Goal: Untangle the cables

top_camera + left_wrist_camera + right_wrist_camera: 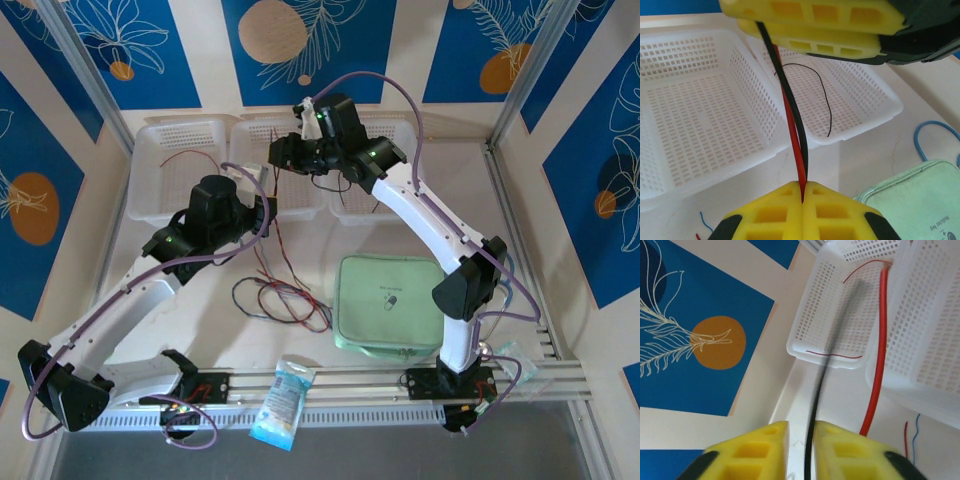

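My left gripper [803, 186] is shut on a red cable [792, 135] and a black cable [785, 85]. Both run taut up to my right gripper [747, 20], just above the white baskets. In the right wrist view the right gripper [801, 426] has its fingers a little apart. The blurred black cable [815, 405] lies between them against the right finger, and the red cable [880, 340] passes outside. From above, the left gripper [268, 207] and right gripper [285, 150] are close together. More tangled cables [285, 295] lie on the table below.
Three white baskets [140, 210] line the back; a thin red wire [185, 160] lies in the left one and a thin black wire [825, 100] in another. A green pouch [390, 300] sits centre-right. A plastic packet [282, 400] lies at the front rail. A light-blue cord [930, 127] loops by the pouch.
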Tool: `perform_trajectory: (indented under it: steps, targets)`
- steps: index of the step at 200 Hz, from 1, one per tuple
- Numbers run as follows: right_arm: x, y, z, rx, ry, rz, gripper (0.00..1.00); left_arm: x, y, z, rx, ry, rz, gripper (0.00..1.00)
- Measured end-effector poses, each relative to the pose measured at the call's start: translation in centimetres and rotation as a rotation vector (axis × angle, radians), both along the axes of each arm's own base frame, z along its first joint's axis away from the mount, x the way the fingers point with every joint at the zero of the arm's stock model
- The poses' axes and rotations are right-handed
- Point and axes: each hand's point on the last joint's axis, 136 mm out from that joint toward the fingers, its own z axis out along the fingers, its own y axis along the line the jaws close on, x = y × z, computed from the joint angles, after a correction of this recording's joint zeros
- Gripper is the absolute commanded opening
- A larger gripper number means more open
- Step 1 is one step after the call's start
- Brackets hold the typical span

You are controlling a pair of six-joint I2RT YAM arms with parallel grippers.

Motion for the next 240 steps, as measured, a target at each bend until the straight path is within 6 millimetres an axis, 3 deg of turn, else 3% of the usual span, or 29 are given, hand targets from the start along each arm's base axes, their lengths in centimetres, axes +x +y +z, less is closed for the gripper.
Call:
perform_trajectory:
  steps: [27, 37, 67, 95, 128, 169, 195, 240]
  targets:
    - [0.0, 0.1, 0.0, -0.001, -0.011, 0.009, 0.00, 0.0, 0.1, -0.1, 0.002, 0.002, 0.003, 0.00]
    - [0.0, 0.2, -0.1, 0.002, -0.017, 0.014, 0.00, 0.0, 0.1, 0.0, 0.003, 0.002, 0.003, 0.15]
    - [0.0, -0.1, -1.4, 0.031, -0.031, 0.037, 0.00, -0.1, 0.0, 0.0, -0.013, 0.013, 0.000, 0.45]
    - [0.2, -1.4, -1.9, 0.097, -0.057, 0.062, 0.00, -0.6, 0.1, 0.8, -0.072, 0.030, -0.019, 0.56]
    - [0.4, -3.3, 0.3, 0.221, -0.172, 0.118, 0.00, -0.4, 1.7, 3.4, -0.233, 0.042, -0.003, 0.57]
    - [-1.0, -4.6, 2.6, 0.330, -0.308, 0.246, 0.00, 0.7, 3.7, 7.7, -0.490, 0.029, -0.007, 0.53]
    - [-2.1, -4.8, 4.0, 0.395, -0.353, 0.328, 0.00, 1.1, 2.6, 8.7, -0.584, 0.069, -0.087, 0.49]
    - [-4.2, -4.2, 5.6, 0.468, -0.389, 0.457, 0.00, 2.9, -0.1, 7.8, -0.705, 0.179, -0.207, 0.47]
